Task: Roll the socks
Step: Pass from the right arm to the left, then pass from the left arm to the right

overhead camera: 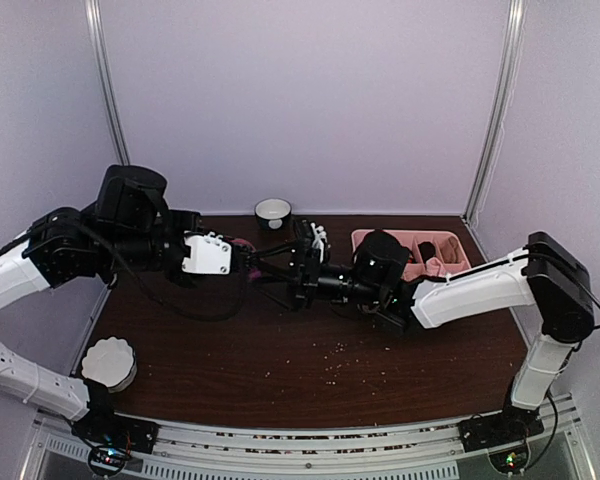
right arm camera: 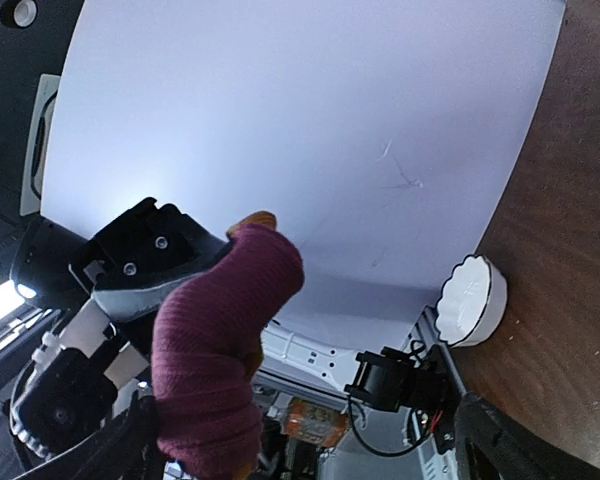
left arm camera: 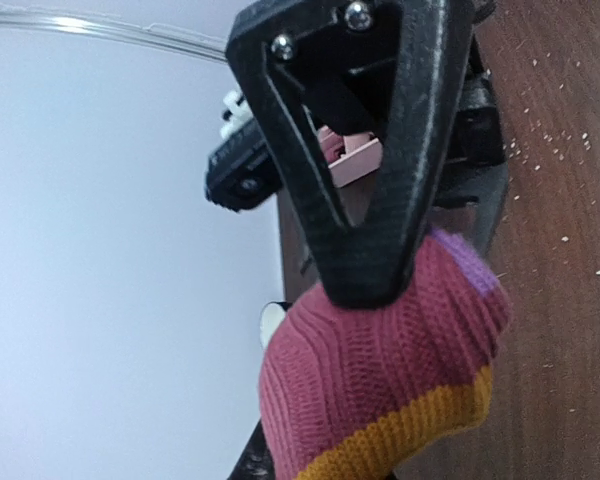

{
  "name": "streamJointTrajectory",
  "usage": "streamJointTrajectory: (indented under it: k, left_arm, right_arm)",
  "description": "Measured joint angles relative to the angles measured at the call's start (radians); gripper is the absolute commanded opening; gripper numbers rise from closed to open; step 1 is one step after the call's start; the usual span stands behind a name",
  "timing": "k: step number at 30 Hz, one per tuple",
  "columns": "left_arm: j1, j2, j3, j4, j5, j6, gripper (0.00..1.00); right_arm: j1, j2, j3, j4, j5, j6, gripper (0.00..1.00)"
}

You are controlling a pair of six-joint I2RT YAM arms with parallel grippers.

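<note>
Your left gripper (left arm camera: 365, 285) is clenched on the red sock (left arm camera: 380, 380); the right gripper (overhead camera: 275, 268), just right of it, is released. Hold firmly, and take the free end with the right.

**Knitted Cloth, Matt Plastic, Dark Wood**

The dark red sock (left arm camera: 380, 370) is ribbed knitted cloth, soft and matt. The left hand (left arm camera: 365, 285) is grainy matt black plastic with shiny metal screws (left arm camera: 358, 14). The tabletop (left arm camera: 570, 150) is smooth dark wood; the bowl (right arm camera: 472, 300) glossy white.
</note>
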Motion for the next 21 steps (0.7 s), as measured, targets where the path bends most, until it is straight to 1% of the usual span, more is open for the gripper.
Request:
streamJointTrajectory:
  k: [3,4,6,8,9,10,12,14,16,18,19,21]
  left_arm:
    - [0.051,0.052,0.095,-0.095,0.071,-0.132,0.00]
    - [0.084,0.079,0.163,-0.163,0.130,-0.206,0.00]
    - [0.158,0.135,0.223,-0.209,0.201,-0.279,0.00]
    - [0.266,0.211,0.330,-0.288,0.346,-0.398,0.00]
    - [0.303,0.240,0.364,-0.311,0.407,-0.436,0.00]
    - [0.354,0.278,0.404,-0.343,0.499,-0.485,0.00]
    - [0.413,0.334,0.437,-0.381,0.636,-0.555,0.00]
    - [0.432,0.375,0.437,-0.421,0.767,-0.609,0.00]
    - [0.430,0.400,0.436,-0.454,0.870,-0.645,0.00]
    - [0.426,0.409,0.435,-0.472,0.948,-0.670,0.00]
    - [0.426,0.409,0.435,-0.482,0.992,-0.680,0.00]
    - [0.426,0.408,0.435,-0.497,1.051,-0.689,0.00]
  right_arm:
    - [-0.011,-0.104,-0.004,-0.175,0.050,-0.156,1.00]
    - [-0.012,-0.145,-0.004,-0.246,0.074,-0.218,1.00]
    - [-0.013,-0.232,-0.002,-0.407,0.147,-0.352,1.00]
    - [-0.006,-0.311,0.005,-0.555,0.253,-0.494,1.00]
    - [-0.003,-0.339,0.005,-0.599,0.293,-0.544,1.00]
    - [0.002,-0.370,0.001,-0.631,0.336,-0.590,1.00]
    - [0.003,-0.421,-0.041,-0.602,0.386,-0.628,1.00]
    - [-0.013,-0.456,-0.147,-0.452,0.382,-0.616,1.00]
    - [-0.041,-0.433,-0.220,-0.303,0.338,-0.589,1.00]
    - [-0.069,-0.360,-0.244,-0.193,0.260,-0.562,1.00]
    - [-0.075,-0.328,-0.232,-0.191,0.236,-0.565,1.00]
    - [-0.053,-0.296,-0.171,-0.301,0.214,-0.634,1.00]
